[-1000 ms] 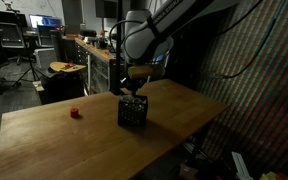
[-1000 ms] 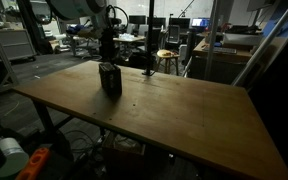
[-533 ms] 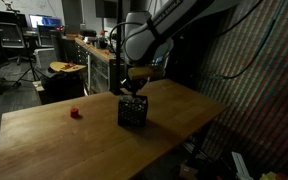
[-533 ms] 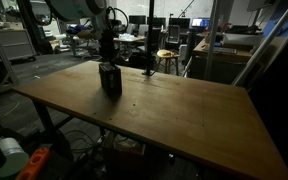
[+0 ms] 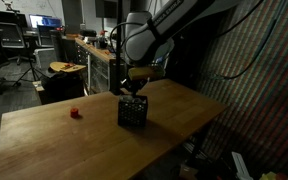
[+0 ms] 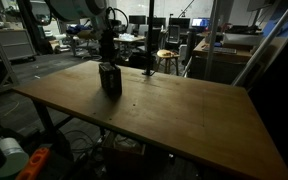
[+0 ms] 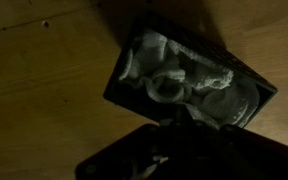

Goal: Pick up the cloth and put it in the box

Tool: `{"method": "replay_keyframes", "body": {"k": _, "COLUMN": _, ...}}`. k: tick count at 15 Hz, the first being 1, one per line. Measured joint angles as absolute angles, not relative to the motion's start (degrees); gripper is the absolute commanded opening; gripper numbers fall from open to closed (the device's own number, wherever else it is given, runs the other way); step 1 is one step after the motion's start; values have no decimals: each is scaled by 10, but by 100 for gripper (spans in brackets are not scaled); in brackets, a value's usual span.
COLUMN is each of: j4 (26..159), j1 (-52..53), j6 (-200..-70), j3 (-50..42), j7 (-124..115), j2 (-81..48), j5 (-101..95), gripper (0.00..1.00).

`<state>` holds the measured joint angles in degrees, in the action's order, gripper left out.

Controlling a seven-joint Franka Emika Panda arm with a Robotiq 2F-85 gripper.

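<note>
The black mesh box (image 5: 132, 113) stands on the wooden table (image 5: 64, 145), also seen in an exterior view from another side as the box (image 6: 111, 80). In the wrist view the light grey-white cloth (image 7: 179, 80) lies crumpled inside the box (image 7: 112, 92) and fills most of it. My gripper (image 5: 134, 92) hangs straight over the box opening, its fingers down at the rim. In the wrist view the gripper (image 7: 174, 135) is a dark shape at the bottom. Its jaws look shut, and a fold of cloth runs up to them.
A small red object (image 5: 75, 113) lies on the table to the side of the box. The table's edges (image 6: 184, 120) drop off to a dim workshop with benches, chairs and cables behind. A dark patterned wall stands beside the table.
</note>
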<state>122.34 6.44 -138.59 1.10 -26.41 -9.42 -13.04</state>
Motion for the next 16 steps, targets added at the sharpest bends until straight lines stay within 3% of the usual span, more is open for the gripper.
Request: {"method": "replay_keyframes", "body": {"k": 16, "j4": 1266, "j1": 68, "j6": -1389, "j3": 18, "j7": -264, "j2": -62, "j5": -131, "gripper": 1}}
